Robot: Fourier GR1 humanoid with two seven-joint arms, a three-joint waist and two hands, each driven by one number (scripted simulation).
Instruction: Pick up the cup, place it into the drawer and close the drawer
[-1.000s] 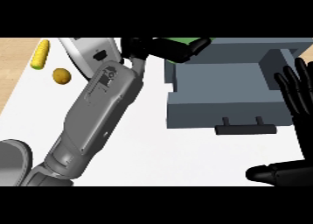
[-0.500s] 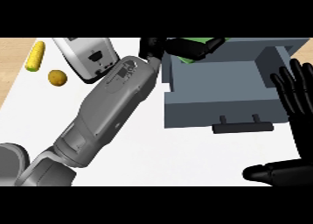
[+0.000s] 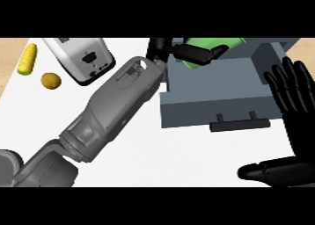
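A green cup point(image 3: 209, 46) is held at the top of the head view, over the far left part of the open grey drawer point(image 3: 212, 92). My left hand point(image 3: 186, 51) is shut on the cup, its black fingers curled across the cup's front, with the grey forearm running diagonally from the lower left. The drawer's dark handle point(image 3: 239, 124) faces me at its near wall. My right hand point(image 3: 296, 114) rests open at the right edge, fingers up, beside the drawer.
A white and grey toaster-like appliance point(image 3: 81, 57) stands at the upper left. A yellow corn cob point(image 3: 27, 58) and a small brownish potato point(image 3: 50, 80) lie left of it, on the white counter point(image 3: 173, 154).
My left hand has carried the green cup to the right, from the drawer's left wall to above its interior. The forearm swung right with it. The right hand stayed still.
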